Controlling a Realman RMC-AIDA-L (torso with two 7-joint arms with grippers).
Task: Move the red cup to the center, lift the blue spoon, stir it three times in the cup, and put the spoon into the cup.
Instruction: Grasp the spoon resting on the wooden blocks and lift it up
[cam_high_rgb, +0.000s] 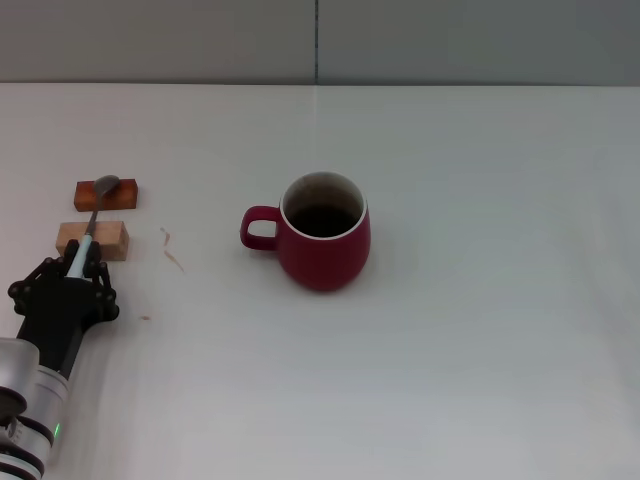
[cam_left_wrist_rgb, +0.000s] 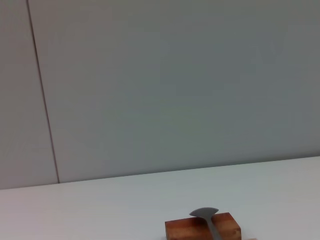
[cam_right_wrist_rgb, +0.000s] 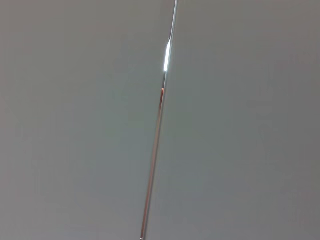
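Observation:
The red cup (cam_high_rgb: 322, 243) stands upright near the table's middle, its handle pointing toward my left side and dark liquid showing inside. The blue spoon (cam_high_rgb: 92, 220) lies across two small wooden blocks at the left, with its grey bowl (cam_left_wrist_rgb: 204, 213) resting on the farther one. My left gripper (cam_high_rgb: 76, 262) sits low just in front of the nearer block, and its black fingers (cam_high_rgb: 50, 272) are shut on the spoon's pale blue handle. The right gripper is out of view; its wrist view shows only a grey wall.
The reddish-brown block (cam_high_rgb: 107, 194) and the pale wooden block (cam_high_rgb: 92, 240) carry the spoon at the left edge. Faint brown smears (cam_high_rgb: 170, 250) mark the white table between blocks and cup. A grey wall (cam_high_rgb: 320, 40) runs behind the table.

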